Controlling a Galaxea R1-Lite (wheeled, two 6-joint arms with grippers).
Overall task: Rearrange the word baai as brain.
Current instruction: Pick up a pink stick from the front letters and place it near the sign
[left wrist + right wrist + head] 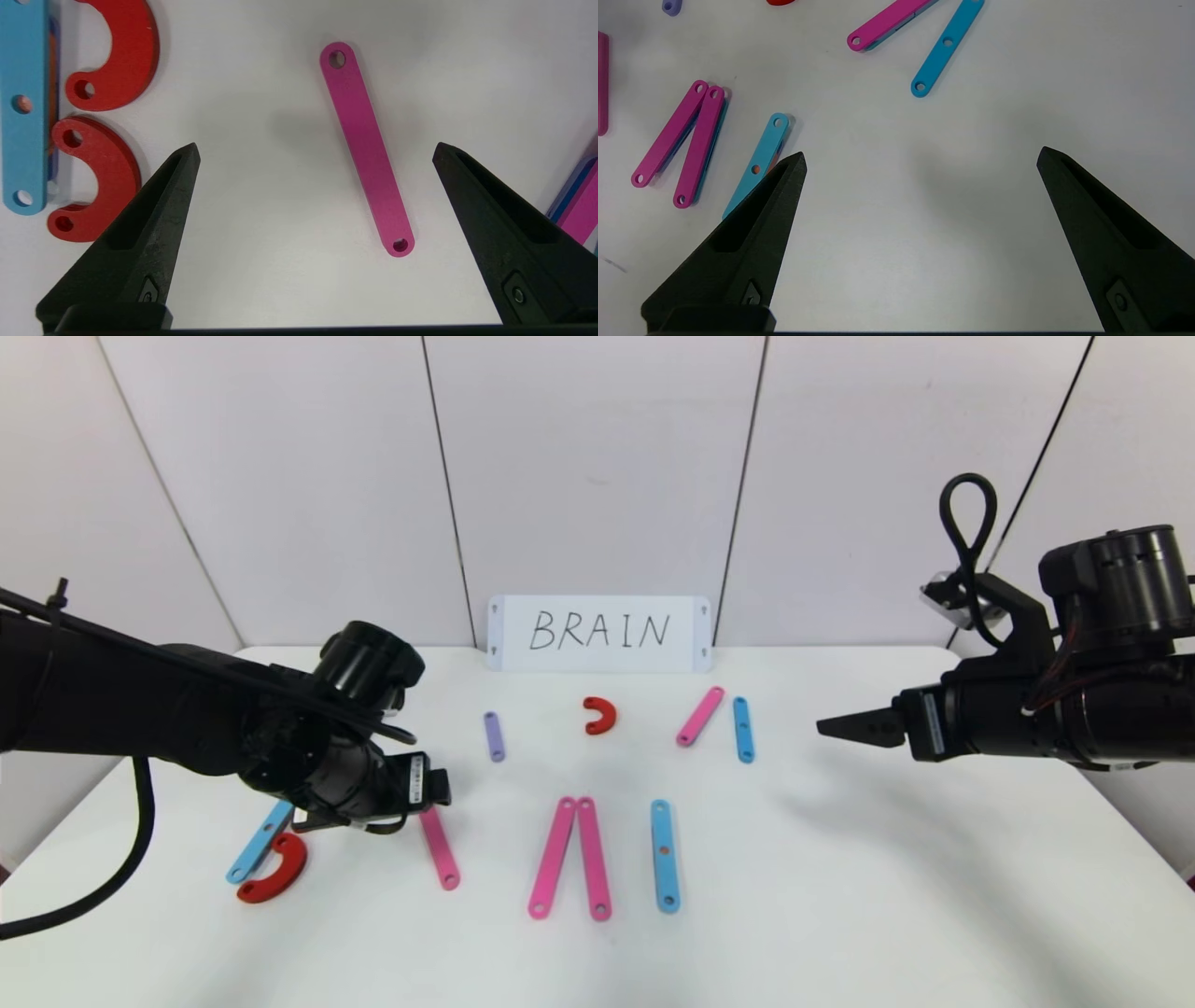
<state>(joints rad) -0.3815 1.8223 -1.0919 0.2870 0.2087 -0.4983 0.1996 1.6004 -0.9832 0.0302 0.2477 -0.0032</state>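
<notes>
the word is only partly rebuilt. at the robot's near left a light-blue strip (260, 841) lies with two red curves (108, 126) stacked beside it, which reads as a finished b; in the head view only the lower curve shows, the upper one being hidden under the left arm. just to its right lies a single pink strip (439, 847), slanted and alone on the counter (840, 896), so the r looks barely started. next come two pink strips (571, 857) meeting at the far end like an a without its crossbar, then a lone light-blue strip (664, 855) that serves as an i. no n follows.

spare pieces lie farther back, in front of the white card (599, 633) reading brain: a short purple strip (494, 736), a small red curve (599, 715), another pink strip (700, 716) and another light-blue strip (742, 729). my guess is that these are meant for the r's bowl, the a's bar and the n.

the left gripper (315, 149) hovers low over the slanted pink strip, its fingers spread wide with the strip between them, touching nothing. the right gripper (854, 726) hangs above the counter's right side, well apart from the pieces, fingers likewise spread and empty.
</notes>
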